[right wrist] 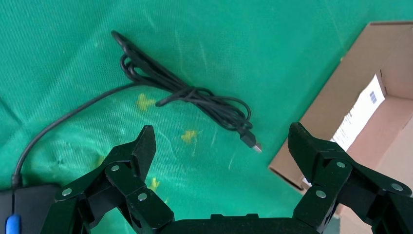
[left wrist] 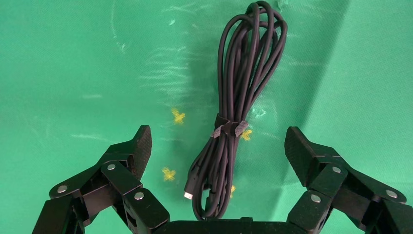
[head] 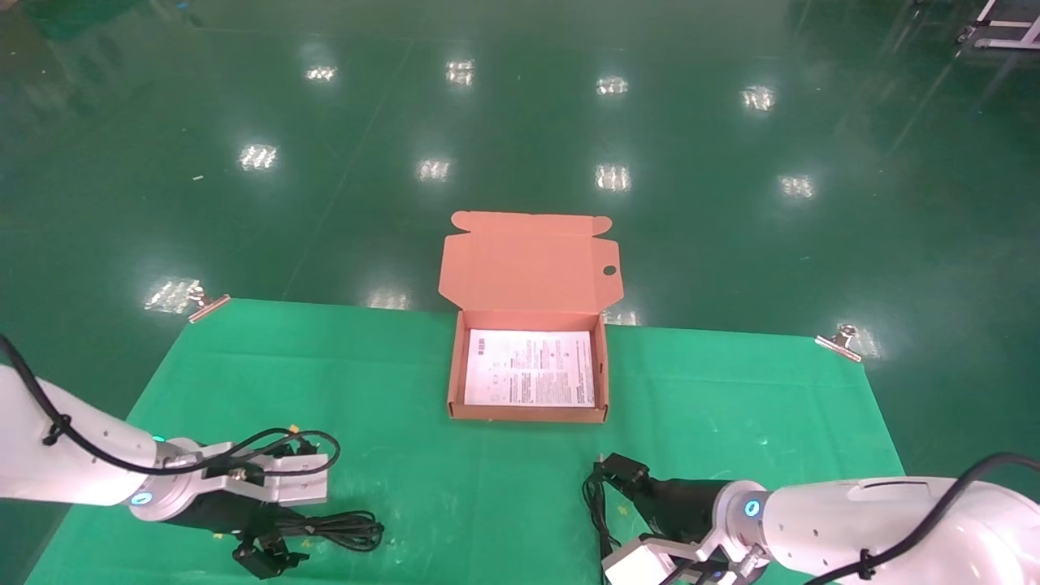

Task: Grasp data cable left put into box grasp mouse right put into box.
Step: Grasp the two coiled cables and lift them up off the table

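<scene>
My left gripper (left wrist: 218, 146) is spread wide right over the cable (left wrist: 241, 92), with the bundle lying lengthwise between my fingers (left wrist: 139, 146), so I'd guess closing on the strap is next. My right gripper (right wrist: 221, 146) is open too, above the mouse (right wrist: 19, 207) cord. The box (head: 526, 414), flap up, waits farther ahead of both.

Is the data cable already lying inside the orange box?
No, the data cable lies on the green cloth between the open left gripper's fingers; the box holds only a white printed sheet.
</scene>
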### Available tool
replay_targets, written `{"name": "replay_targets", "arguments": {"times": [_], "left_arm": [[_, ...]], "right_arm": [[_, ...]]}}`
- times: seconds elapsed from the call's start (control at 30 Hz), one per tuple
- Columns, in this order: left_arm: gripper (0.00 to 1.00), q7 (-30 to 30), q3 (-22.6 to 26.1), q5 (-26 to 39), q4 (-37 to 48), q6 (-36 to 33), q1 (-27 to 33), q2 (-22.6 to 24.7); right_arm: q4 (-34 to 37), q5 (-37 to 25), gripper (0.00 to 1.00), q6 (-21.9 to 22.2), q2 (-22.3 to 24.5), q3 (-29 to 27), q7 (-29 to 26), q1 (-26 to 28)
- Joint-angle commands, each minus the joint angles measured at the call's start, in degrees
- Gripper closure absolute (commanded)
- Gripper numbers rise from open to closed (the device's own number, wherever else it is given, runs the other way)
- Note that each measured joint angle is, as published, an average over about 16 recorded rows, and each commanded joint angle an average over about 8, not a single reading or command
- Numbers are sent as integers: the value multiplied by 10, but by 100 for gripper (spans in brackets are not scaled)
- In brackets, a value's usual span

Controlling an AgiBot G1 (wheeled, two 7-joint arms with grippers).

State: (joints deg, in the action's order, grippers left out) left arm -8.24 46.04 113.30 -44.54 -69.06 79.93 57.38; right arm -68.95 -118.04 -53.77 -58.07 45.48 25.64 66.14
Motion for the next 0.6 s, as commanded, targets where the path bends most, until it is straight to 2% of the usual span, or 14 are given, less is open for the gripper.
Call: {"name": "replay_targets", "arguments": {"times": [0.03,0.47,0.5,0.53,0.6], "left_arm": [[0,14,0,-2,22,5,4,6],[0,53,-1,-6,95,19,19,25],[1,53,-1,-5,99,19,19,26],[7,54,-1,-5,103,21,20,27],[32,54,-1,-4,111,22,21,29]], "right_arm": [[13,4,0,5,-6,1,11,1],[42,30,1,22,-18,4,57,-12],[44,30,8,23,-19,5,58,-12],[46,30,19,24,-20,5,59,-13],[50,30,44,26,-22,5,60,-13]]}}
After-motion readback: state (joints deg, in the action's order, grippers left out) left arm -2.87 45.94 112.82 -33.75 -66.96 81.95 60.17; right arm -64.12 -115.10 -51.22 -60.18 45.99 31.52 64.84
